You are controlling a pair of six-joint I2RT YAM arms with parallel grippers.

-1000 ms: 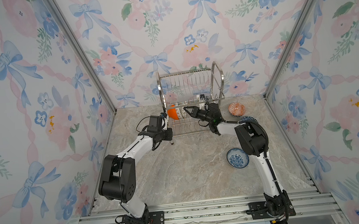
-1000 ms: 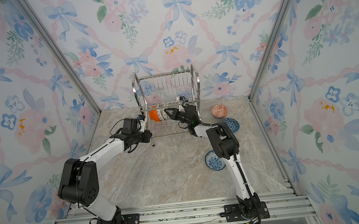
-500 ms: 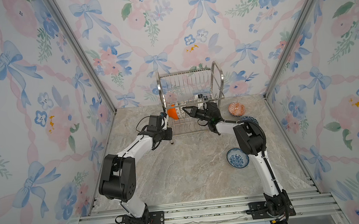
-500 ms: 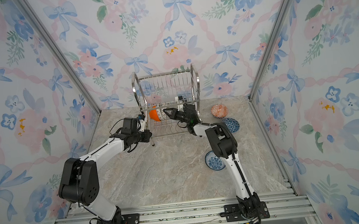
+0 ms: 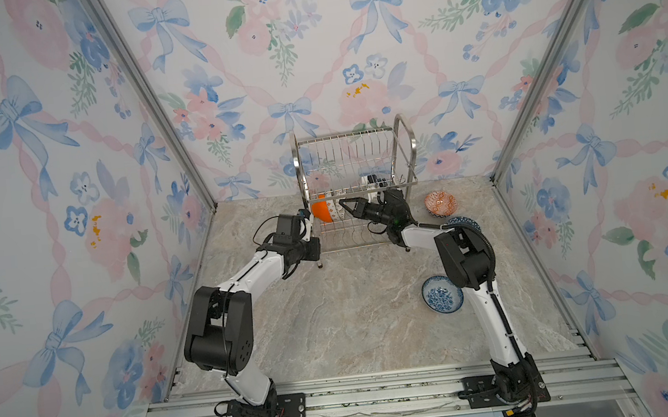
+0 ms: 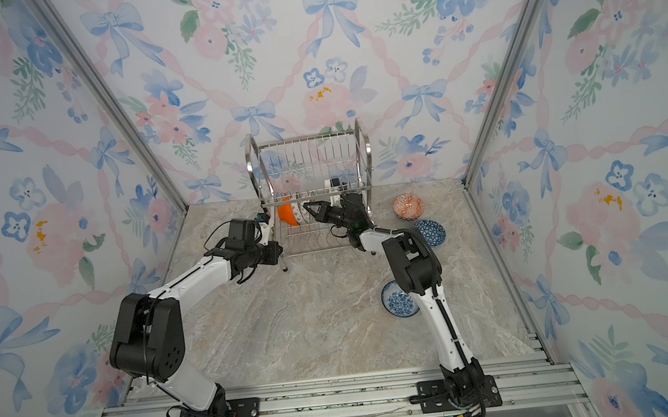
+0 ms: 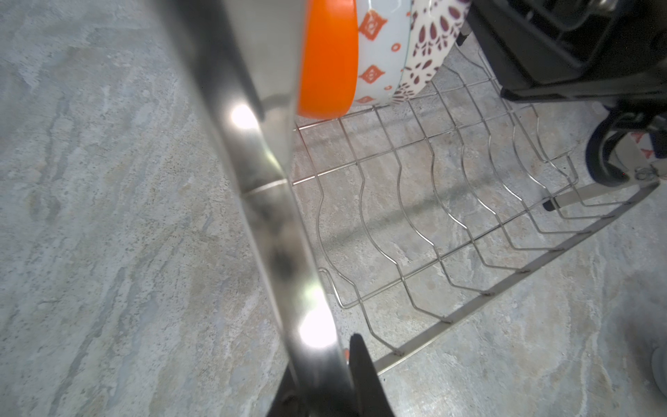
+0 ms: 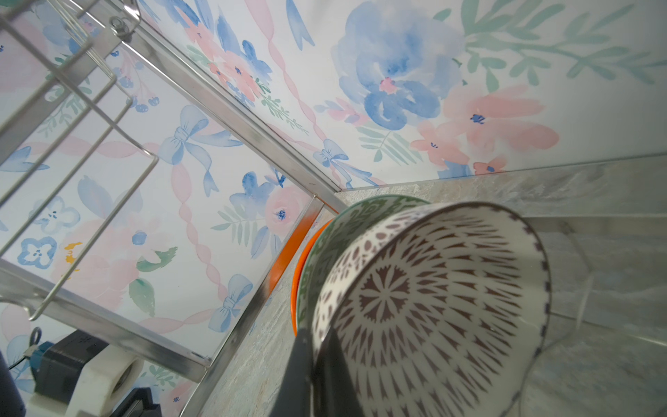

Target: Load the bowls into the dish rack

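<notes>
Nearest on the marble-look surface (image 5: 336, 334), at the right, the blue-white floral bowl (image 5: 442, 294) is sitting upright, just beside the right arm (image 5: 485, 303). Farther in on the same side, the dark-blue triangle bowl (image 6: 430, 232) is lying on the surface, partly hidden behind this arm. Just beyond it the orange-red-white bowl (image 5: 440, 202) is resting, also upright.

The dish rack (image 5: 355, 161) is standing at the far middle, close to the far wall (image 5: 311, 74). The left arm (image 5: 246, 274) is reaching to the rack's left side frame. In the left wrist view this shiny frame is passing between the left jaws, and they are seeming clamped on it, though the metal is blurred there.

The right arm is bending in from the right, under the upper tier. The right jaws are pressing together on the rim of the white lattice bowl (image 8: 433, 307), with one finger (image 8: 301, 375) outside it. This bowl is standing on its edge at the left end of the lower tier. It is nesting against the green-white bowl (image 8: 346, 224), and the plain orange bowl (image 5: 321, 213) is standing next, just beside the left frame.
</notes>
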